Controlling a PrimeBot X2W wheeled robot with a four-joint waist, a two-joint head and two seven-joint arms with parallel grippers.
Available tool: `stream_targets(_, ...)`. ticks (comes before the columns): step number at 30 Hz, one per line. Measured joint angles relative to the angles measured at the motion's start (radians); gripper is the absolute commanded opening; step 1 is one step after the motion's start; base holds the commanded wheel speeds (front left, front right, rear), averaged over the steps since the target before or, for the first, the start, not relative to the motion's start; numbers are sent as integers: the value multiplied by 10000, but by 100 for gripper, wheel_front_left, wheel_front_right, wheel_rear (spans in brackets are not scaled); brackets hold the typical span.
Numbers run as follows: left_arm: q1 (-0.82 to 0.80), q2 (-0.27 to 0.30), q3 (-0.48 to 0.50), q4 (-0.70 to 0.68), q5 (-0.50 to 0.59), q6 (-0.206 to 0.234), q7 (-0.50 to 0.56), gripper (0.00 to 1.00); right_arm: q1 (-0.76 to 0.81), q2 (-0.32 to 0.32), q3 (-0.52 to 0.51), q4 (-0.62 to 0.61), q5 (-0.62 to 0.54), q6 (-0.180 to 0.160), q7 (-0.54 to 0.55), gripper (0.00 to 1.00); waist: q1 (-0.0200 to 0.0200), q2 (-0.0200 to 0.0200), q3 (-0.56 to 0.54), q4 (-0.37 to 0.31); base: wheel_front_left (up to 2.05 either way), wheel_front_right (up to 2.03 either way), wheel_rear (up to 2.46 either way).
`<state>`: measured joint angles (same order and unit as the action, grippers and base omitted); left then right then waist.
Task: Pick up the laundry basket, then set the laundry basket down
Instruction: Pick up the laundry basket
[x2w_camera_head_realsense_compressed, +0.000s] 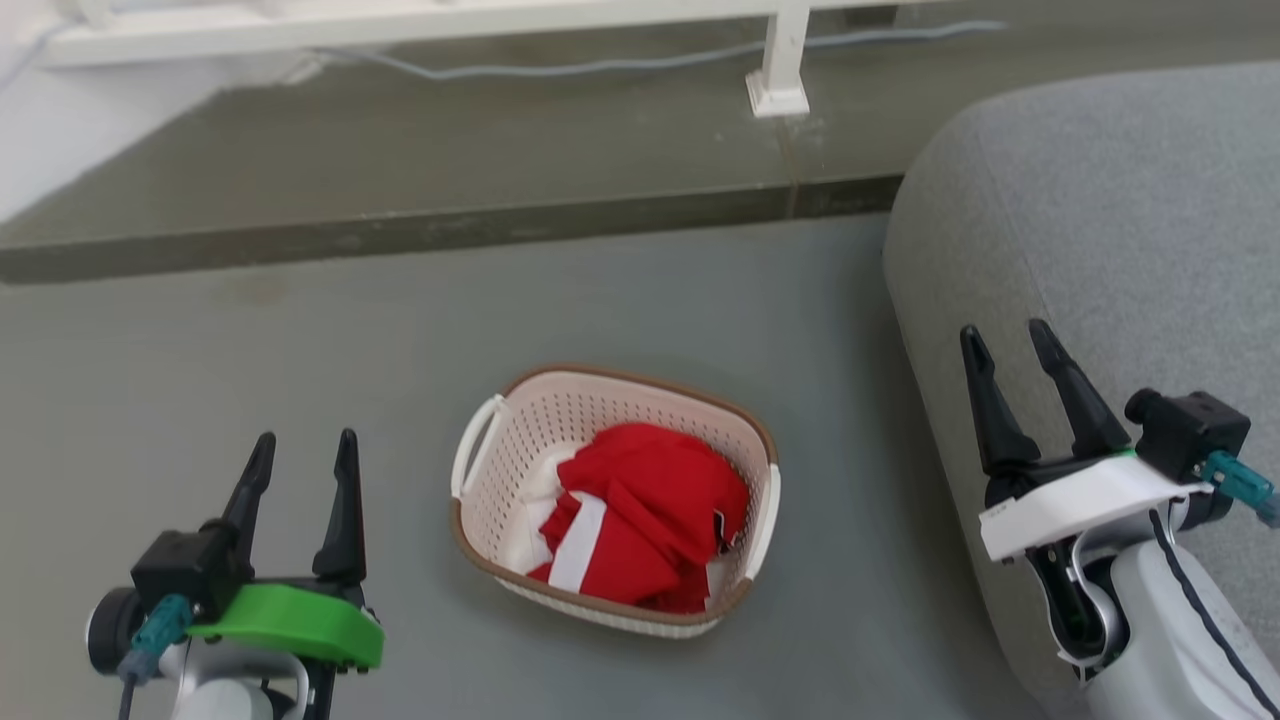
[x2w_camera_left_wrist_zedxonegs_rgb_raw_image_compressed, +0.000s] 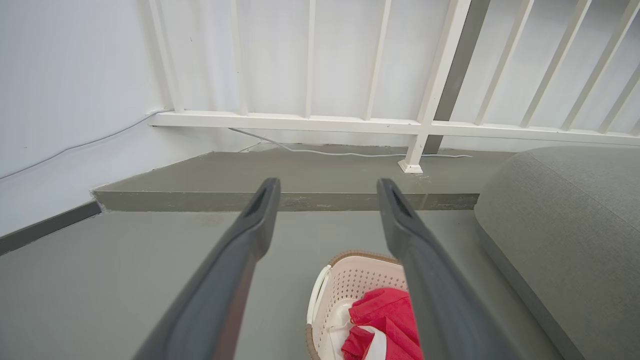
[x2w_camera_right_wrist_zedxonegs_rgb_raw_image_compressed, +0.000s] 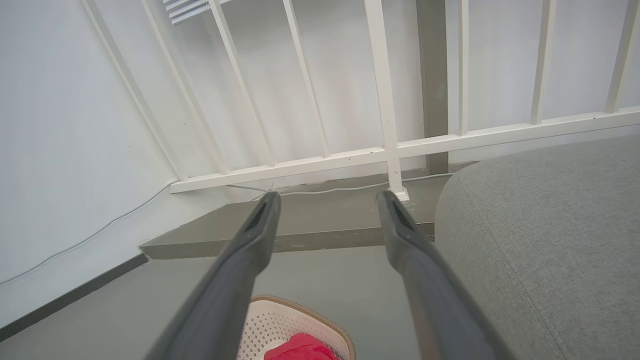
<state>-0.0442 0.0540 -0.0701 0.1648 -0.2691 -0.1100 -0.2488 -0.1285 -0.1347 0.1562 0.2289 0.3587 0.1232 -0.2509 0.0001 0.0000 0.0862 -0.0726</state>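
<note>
Cream perforated laundry basket on grey floor, red cloth inside | left gripper and right gripper: jaws apart, empty, well apart from basket | step: pickup not begun | next, judged: lower each gripper to a white side handle, close.

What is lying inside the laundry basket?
Inside the laundry basket lies a crumpled red garment with white stripes, over some white cloth. The basket's bottom is covered, so anything beneath cannot be seen.
</note>
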Motion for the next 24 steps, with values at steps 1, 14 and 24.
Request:
stream_targets(1, -28, 0, 0, 13, -4, -4, 0, 100, -52, 0, 13, -10, 0, 0, 0, 100, 0, 0, 95, -25, 0, 0, 0)
stream_targets(14, -1405, -6, -54, 401, -2, -79, -31, 100, -672, 107, 27, -297, 221, 0, -8, 100, 0, 0, 1700, -456, 0, 0, 0)
stream_targets(24, -2675, 245, -245, 1275, -4, -136, -33, 100, -1452, 171, 196, -600, 359, 0, -8, 100, 0, 0, 3082, -679, 0, 0, 0)
